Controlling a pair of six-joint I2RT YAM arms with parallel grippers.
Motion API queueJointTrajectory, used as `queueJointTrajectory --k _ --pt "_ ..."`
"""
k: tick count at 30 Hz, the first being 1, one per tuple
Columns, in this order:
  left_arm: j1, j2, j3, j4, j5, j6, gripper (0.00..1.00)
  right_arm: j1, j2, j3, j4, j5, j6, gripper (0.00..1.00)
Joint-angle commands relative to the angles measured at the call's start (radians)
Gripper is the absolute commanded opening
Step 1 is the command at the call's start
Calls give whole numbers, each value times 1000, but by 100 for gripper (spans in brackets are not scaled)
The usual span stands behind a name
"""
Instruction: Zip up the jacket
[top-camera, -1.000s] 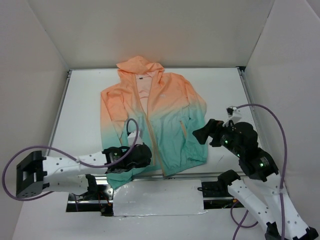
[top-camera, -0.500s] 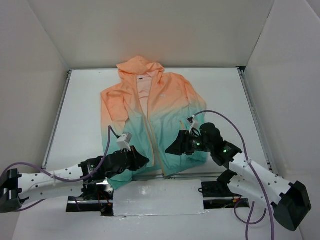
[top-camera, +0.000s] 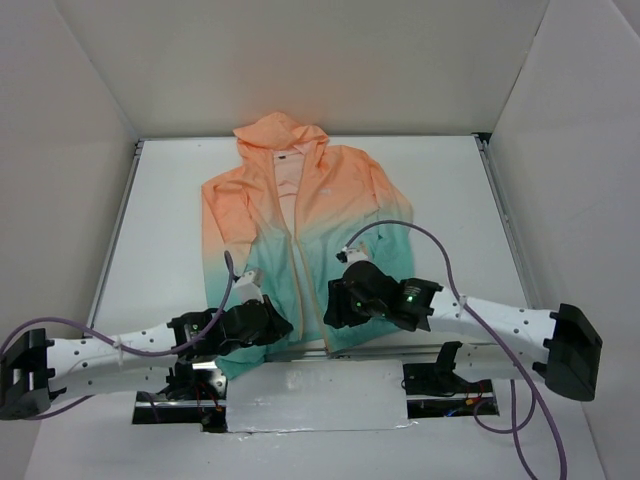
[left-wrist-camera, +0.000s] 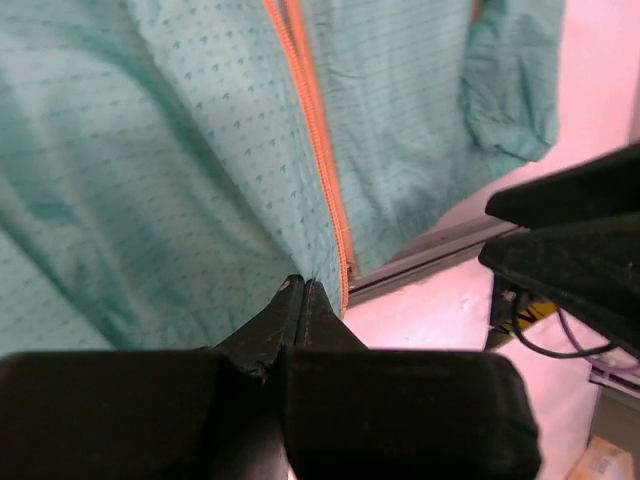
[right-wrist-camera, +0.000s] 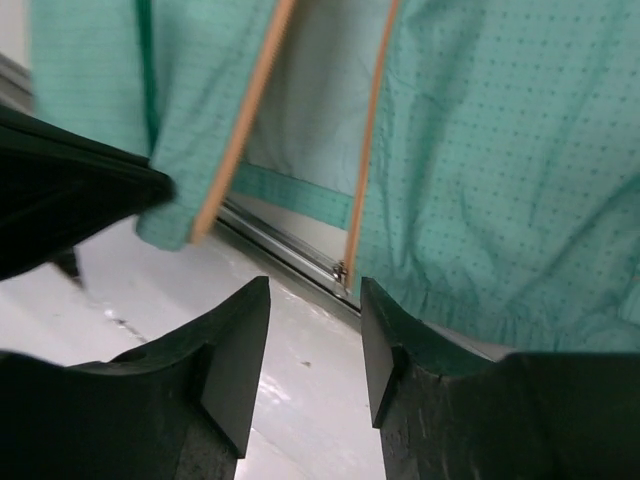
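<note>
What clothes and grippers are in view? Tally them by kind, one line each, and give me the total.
jacket: 1
grippers: 2, the left gripper and the right gripper
Total: 3

White rectangular table (top-camera: 445, 185) carrying a peach-to-teal hooded windbreaker jacket (top-camera: 340, 215), spread flat, hem at the near edge.
</note>
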Motion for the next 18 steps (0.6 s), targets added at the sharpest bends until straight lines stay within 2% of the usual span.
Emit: queueJointTrajectory --k 1,5,7,10,13,16,17,18 --pt "3 0 43 -113 -60 -91 0 69 87 86 -133 178 -15 48" --pt "2 -9 -8 -98 -61 -141 0 135 221 126 -171 225 6 48" --pt "2 -19 -31 -43 -44 -138 0 143 241 127 -173 240 19 50" --pt "2 -39 -62 23 -33 -122 0 152 212 97 -78 180 -10 52" --pt "3 -85 -106 108 -18 -94 0 144 137 31 110 61 -14 52" --pt "2 -141 -138 143 -18 -89 0 105 59 -60 322 -28 21 60" --pt "2 -149 -147 160 -15 -83 0 85 49 -110 449 -133 37 61" --pt "2 -154 -152 171 -11 -79 0 60 55 -126 500 -178 57 61"
